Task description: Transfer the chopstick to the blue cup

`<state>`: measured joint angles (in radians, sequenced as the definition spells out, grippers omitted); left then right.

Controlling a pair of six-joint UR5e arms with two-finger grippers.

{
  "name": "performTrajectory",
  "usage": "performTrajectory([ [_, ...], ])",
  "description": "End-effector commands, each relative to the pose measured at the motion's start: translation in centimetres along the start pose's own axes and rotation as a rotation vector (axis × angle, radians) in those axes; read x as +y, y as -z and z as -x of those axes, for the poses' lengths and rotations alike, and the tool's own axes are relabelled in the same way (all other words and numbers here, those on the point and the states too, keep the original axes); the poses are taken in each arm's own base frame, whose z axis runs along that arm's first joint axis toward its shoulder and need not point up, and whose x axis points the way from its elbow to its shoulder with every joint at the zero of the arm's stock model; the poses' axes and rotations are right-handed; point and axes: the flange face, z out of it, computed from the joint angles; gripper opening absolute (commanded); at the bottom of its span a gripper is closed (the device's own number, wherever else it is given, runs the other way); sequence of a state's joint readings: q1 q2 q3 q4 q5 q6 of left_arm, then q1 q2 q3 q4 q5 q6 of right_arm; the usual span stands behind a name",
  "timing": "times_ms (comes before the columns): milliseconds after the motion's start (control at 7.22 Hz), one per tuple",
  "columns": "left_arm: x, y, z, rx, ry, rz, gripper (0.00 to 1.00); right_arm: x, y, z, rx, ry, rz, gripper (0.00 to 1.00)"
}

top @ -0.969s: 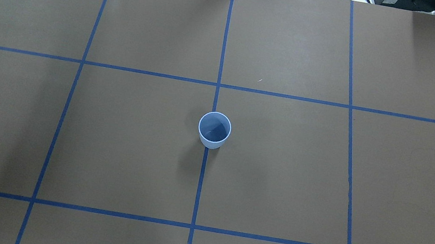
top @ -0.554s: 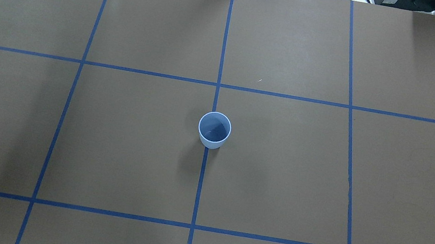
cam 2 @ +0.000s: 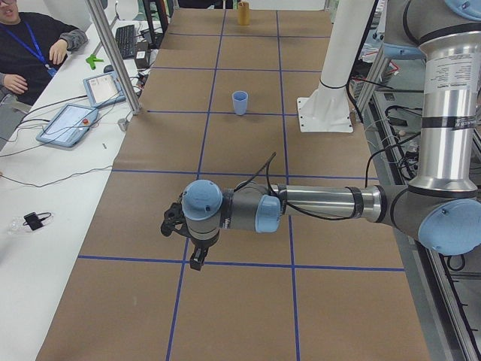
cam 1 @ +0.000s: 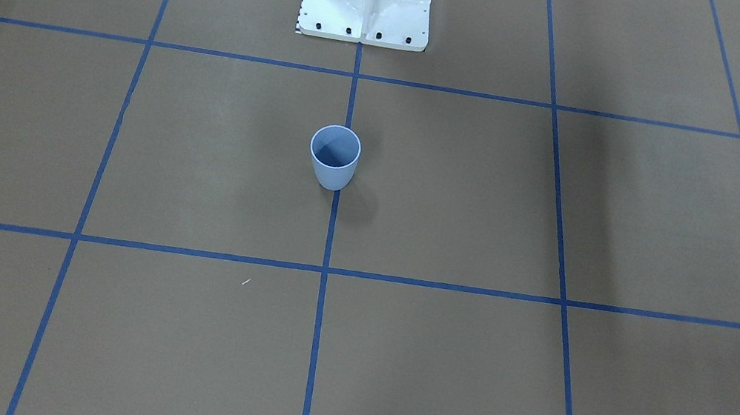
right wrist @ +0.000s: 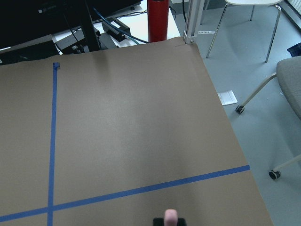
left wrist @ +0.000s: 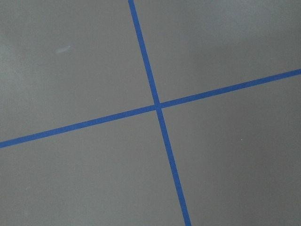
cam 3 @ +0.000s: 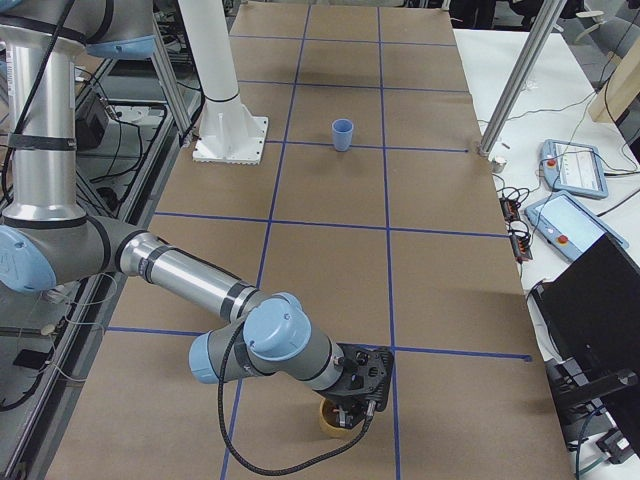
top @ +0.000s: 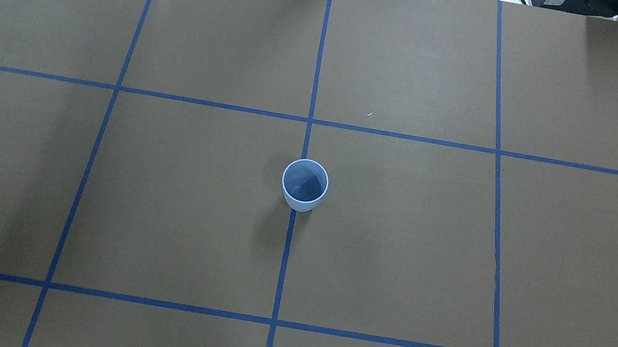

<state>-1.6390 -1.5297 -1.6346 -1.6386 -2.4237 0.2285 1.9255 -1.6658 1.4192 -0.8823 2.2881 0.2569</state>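
Tabletop (top: 397, 245) has the blue cup (top: 304, 188) upright dead center. Right pincer (cam 3: 352, 410) is well apart from it, sitting over a tan cup (cam 3: 330, 423) at the tabletop's end, with the pink tip of the chopstick (right wrist: 170, 216) right at it. Can't tell if it or the left pincer (cam 2: 197, 260) is open or clamped.

Brown paper (top: 184, 209) w/ blue tape lines (top: 317, 74) in a grid. Tiny white bit (cam 1: 245, 282) on it. Red bottle (right wrist: 158, 20) & gray chair (right wrist: 291, 84) past the edge. Person (cam 2: 30, 45) sits by 2 tablets (cam 2: 68, 122).
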Motion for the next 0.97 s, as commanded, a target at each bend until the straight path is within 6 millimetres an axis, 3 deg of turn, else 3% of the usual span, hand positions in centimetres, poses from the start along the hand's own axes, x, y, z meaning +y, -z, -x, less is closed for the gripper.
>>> performTrajectory([
  [0, 0.2, -0.1, 0.0, -0.001, -0.007, -0.005, 0.98, -1.1, 2.5, -0.4, 0.015, -0.005, -0.058, 0.0],
  [277, 0.3, -0.1, 0.1, -0.001, -0.006, -0.004, 0.98, -1.9, 4.9, -0.8, 0.025, 0.003, -0.11, 0.0],
  [554, 0.2, -0.1, 0.0, -0.001, -0.006, -0.005, 0.98, -2.9, 6.9, 0.3, 0.025, 0.024, -0.152, 0.0],
  [831, 0.2, -0.1, 0.0, -0.001, -0.006, -0.005, 0.98, -7.3, 9.6, 3.3, 0.026, 0.017, -0.149, 0.0],
])
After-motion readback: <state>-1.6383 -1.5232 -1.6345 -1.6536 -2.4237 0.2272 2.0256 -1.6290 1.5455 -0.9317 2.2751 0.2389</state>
